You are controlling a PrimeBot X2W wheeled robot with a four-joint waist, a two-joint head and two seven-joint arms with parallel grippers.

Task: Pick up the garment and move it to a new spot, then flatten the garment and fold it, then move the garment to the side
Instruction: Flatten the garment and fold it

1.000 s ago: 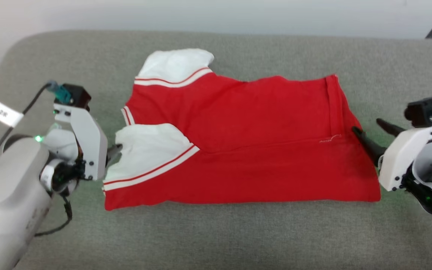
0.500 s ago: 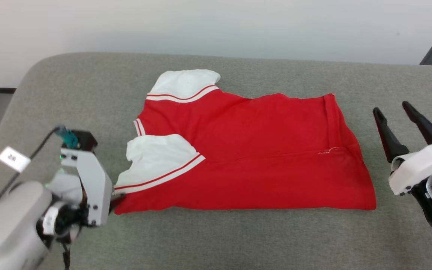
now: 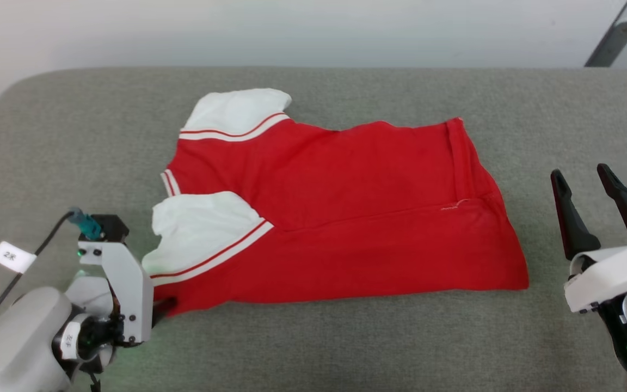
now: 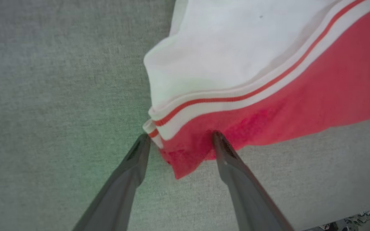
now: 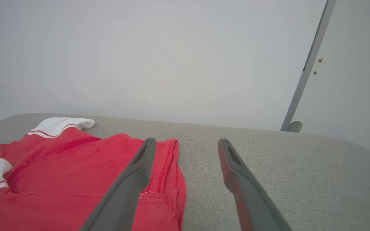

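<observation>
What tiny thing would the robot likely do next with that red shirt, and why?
Probably shut the left gripper on the near left corner of the garment. Its open fingers straddle that red corner, so a pinch there looks ready, while the right gripper stands open and apart from it.

Head view: left tool point(image 3: 162, 306) mostly hidden behind own white housing point(image 3: 128, 288); cable tag point(image 3: 13, 256) small but readable. Left wrist view: garment point(image 4: 300, 80) cut off top and right; lower-right corner clutter point(image 4: 348, 221) blurred.
</observation>
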